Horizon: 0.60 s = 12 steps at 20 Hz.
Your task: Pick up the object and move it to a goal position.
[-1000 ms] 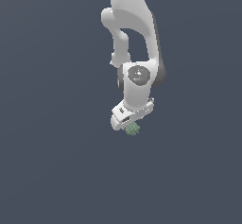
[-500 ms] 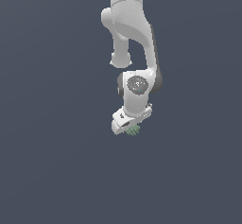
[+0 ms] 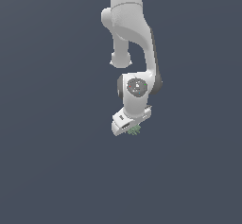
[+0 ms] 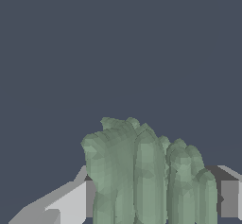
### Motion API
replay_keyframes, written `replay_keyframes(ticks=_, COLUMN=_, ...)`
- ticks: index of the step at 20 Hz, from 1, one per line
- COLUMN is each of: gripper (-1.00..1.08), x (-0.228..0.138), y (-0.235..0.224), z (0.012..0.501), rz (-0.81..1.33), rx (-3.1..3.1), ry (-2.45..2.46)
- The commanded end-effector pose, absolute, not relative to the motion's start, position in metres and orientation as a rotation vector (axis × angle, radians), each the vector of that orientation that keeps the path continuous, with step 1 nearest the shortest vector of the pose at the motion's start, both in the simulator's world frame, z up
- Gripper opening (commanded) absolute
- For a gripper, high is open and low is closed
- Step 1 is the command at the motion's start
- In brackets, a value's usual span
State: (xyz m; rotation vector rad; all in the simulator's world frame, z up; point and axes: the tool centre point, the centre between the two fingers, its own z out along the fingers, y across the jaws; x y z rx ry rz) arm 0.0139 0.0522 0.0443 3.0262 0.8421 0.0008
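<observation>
The object (image 3: 134, 131) is a small pale grey-green bumpy clump that pokes out under the white hand in the exterior view. In the wrist view the object (image 4: 142, 171) fills the space between the two fingers (image 4: 71, 204), which press on it from both sides. My gripper (image 3: 132, 129) is shut on it and it still rests on the ground. Most of the clump is hidden behind the hand in the exterior view.
The white arm (image 3: 130, 24) comes down from the upper edge of the exterior view. Behind everything is a plain dark grey-blue surface (image 3: 47, 171).
The gripper has come down slightly. The gripper has just closed on the clump.
</observation>
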Motion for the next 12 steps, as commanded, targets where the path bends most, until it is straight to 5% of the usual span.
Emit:
replay_keyframes(ticks=1, gripper=-1.00, x=0.014, y=0.053, z=0.044, rz=0.000, rx=3.026, ry=0.844)
replay_keyframes(ticks=12, gripper=-1.00, x=0.013, y=0.059, z=0.060, rz=0.001, rx=3.026, ry=0.842)
